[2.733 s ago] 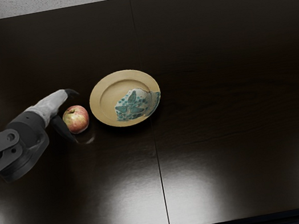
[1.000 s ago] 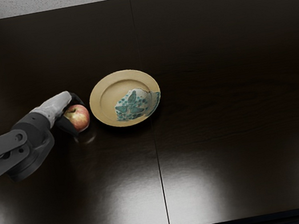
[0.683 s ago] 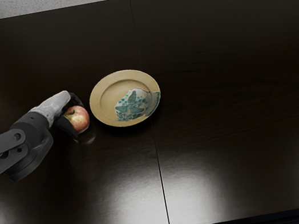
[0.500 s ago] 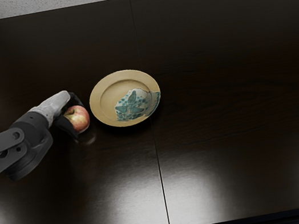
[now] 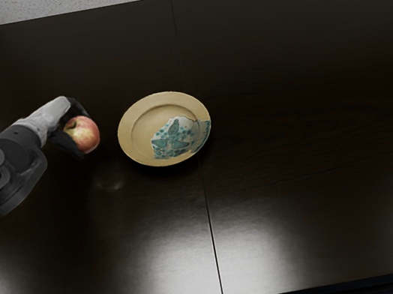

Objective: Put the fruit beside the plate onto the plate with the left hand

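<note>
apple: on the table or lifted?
Lifted. The left hand is closed around the apple, left of the plate; its reflection on the table lies apart below.
</note>
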`<state>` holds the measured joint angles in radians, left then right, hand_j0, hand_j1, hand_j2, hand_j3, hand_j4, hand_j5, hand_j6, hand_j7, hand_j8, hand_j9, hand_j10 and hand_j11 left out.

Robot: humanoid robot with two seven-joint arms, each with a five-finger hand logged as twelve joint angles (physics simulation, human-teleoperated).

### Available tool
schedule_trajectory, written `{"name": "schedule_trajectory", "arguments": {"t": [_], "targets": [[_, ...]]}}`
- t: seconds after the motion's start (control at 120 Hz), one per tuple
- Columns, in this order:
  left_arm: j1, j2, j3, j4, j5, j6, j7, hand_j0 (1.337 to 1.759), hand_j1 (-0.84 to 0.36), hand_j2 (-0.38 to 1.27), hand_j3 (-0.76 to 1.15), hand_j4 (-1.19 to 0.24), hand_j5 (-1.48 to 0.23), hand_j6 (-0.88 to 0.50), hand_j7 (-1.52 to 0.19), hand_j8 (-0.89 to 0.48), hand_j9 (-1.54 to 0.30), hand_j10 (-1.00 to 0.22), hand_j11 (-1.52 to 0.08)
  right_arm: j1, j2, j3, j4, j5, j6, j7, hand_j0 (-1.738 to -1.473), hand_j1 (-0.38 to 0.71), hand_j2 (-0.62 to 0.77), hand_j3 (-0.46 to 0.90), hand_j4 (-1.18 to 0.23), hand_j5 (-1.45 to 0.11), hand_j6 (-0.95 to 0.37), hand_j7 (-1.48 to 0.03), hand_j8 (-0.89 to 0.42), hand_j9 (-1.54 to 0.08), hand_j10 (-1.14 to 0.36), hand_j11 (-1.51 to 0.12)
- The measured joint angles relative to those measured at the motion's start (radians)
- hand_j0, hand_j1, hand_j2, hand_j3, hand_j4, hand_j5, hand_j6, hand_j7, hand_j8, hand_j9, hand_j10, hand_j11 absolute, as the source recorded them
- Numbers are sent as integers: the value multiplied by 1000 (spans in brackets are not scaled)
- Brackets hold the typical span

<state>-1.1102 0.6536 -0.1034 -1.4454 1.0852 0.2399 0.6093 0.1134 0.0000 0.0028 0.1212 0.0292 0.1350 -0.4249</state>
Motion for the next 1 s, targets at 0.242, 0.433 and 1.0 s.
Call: {"name": "schedule_trajectory", "arguments": {"t": [0.242, 0.433, 1.0], "targets": [[-88, 22, -1, 0, -35, -6, 1, 1653, -231, 386, 0, -353, -966, -291, -947, -414, -931, -673, -935, 4, 0, 0, 0, 0, 0, 0, -1658, -349, 0, 0, 0, 0, 0, 0, 0, 0, 0, 0], [-131, -8, 0, 0, -59, -6, 1, 1651, -182, 307, 0, -365, -1001, -297, -992, -414, -971, -697, -975, 5, 0, 0, 0, 0, 0, 0, -1658, -349, 0, 0, 0, 0, 0, 0, 0, 0, 0, 0], [-199, -311, 8, 52, -104, -11, 0, 1652, -244, 448, 0, -309, -1043, -254, -1025, -407, -996, -713, -1003, 5, 0, 0, 0, 0, 0, 0, -1658, -349, 0, 0, 0, 0, 0, 0, 0, 0, 0, 0]]}}
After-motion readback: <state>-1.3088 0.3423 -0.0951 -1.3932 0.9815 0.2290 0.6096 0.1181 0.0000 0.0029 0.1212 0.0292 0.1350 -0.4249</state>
